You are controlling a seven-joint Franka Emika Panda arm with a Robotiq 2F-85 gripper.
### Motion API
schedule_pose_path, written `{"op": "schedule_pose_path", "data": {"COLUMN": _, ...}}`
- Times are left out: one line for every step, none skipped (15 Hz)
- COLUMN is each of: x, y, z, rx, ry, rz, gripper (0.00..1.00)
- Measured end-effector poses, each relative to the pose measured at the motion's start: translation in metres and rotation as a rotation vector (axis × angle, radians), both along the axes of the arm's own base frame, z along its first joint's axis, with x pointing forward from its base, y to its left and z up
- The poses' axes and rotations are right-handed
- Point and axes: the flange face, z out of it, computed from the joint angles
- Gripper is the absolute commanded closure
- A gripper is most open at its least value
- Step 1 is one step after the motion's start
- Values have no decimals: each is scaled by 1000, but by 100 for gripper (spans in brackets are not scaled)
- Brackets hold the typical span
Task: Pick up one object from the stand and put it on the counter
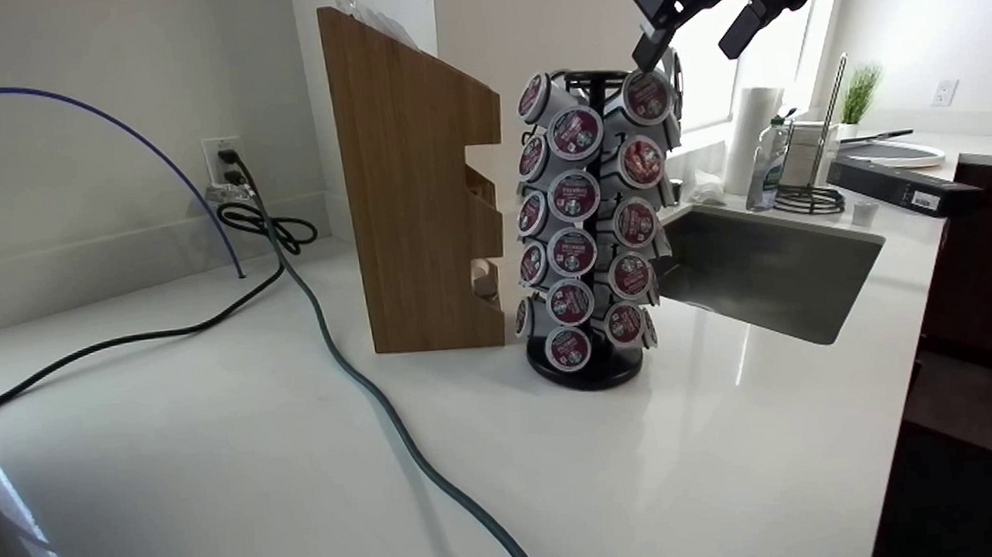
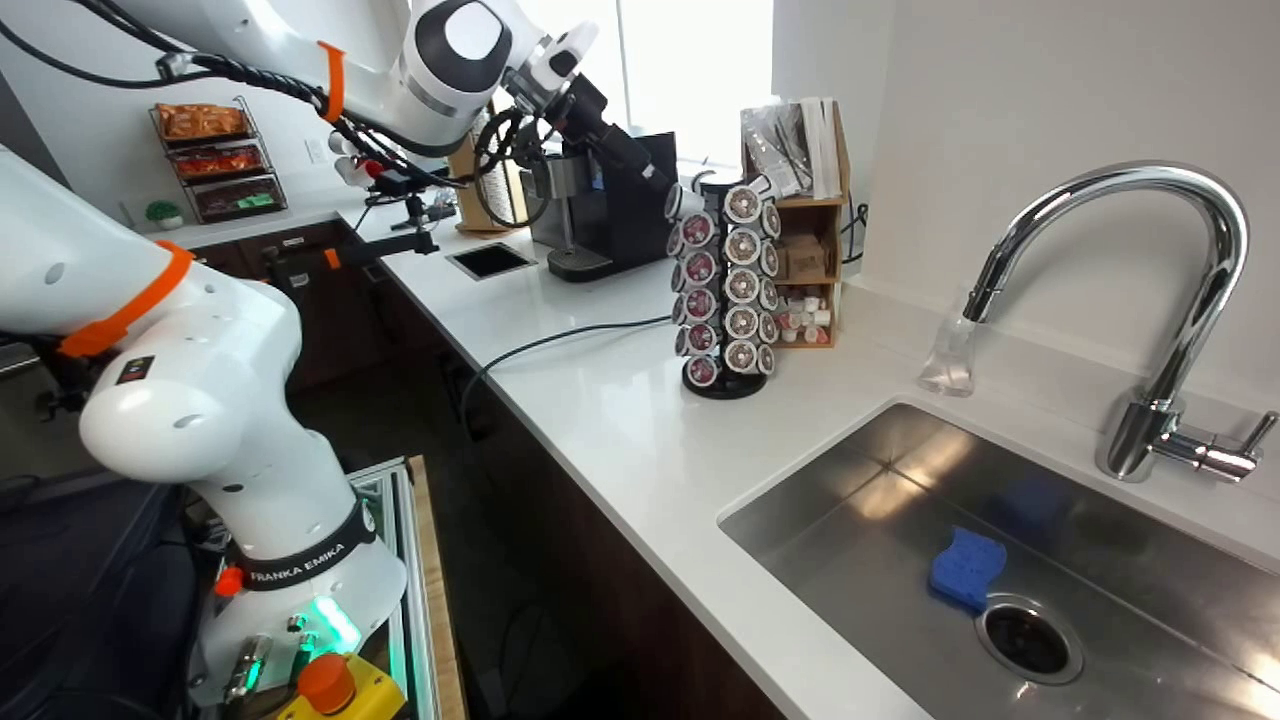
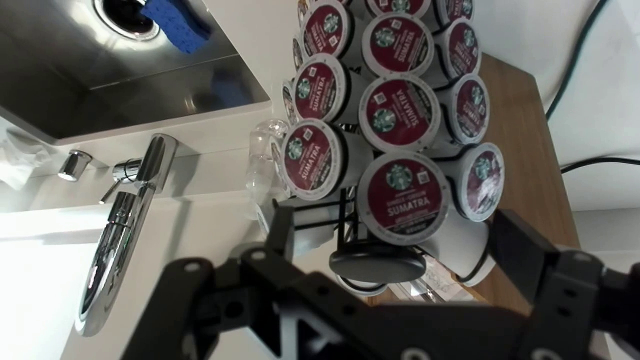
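The stand (image 1: 592, 377) is a black wire carousel with columns of coffee pods, and it stands upright on the glossy white counter (image 1: 282, 481). It also shows in an exterior view (image 2: 722, 386) beyond the sink. In the wrist view its black top knob (image 3: 377, 263) sits between my fingers. A top-row pod (image 3: 404, 197) with a pale rim and dark red lid also lies between the fingertips in that view. My gripper (image 3: 392, 225) is open and holds nothing. In an exterior view the gripper (image 1: 690, 46) is at the stand's top, one fingertip close to a top pod (image 1: 648, 96). Contact cannot be told.
A slanted wooden block (image 1: 414, 196) stands close beside the stand. A metal sink (image 2: 900, 520) with a blue sponge (image 2: 967, 568) and a chrome faucet (image 2: 1130, 300) is nearby. A cable (image 1: 401, 419) crosses the counter. A black coffee machine (image 2: 625, 215) stands behind the gripper.
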Motion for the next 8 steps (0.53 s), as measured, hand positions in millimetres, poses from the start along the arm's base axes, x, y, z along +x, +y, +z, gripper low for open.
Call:
{"op": "schedule_pose_path", "data": {"x": 0, "y": 0, "z": 0, "rx": 1, "ry": 0, "rz": 0, "gripper": 0}}
{"op": "schedule_pose_path", "data": {"x": 0, "y": 0, "z": 1, "rx": 1, "ry": -1, "rz": 0, "gripper": 0}}
{"op": "schedule_pose_path", "data": {"x": 0, "y": 0, "z": 1, "rx": 1, "ry": -1, "rz": 0, "gripper": 0}}
{"op": "schedule_pose_path", "data": {"x": 1, "y": 0, "z": 1, "rx": 1, "ry": -1, "rz": 0, "gripper": 0}}
{"op": "schedule_pose_path", "data": {"x": 1, "y": 0, "z": 0, "rx": 1, "ry": 0, "rz": -1, "gripper": 0}}
{"op": "schedule_pose_path", "data": {"x": 1, "y": -1, "z": 0, "rx": 2, "ry": 2, "rz": -2, "gripper": 0}}
{"op": "schedule_pose_path", "data": {"x": 2, "y": -1, "z": -1, "rx": 2, "ry": 3, "rz": -3, "gripper": 0}}
{"op": "schedule_pose_path", "data": {"x": 3, "y": -2, "z": -1, "rx": 2, "ry": 5, "rz": -4, "gripper": 0}}
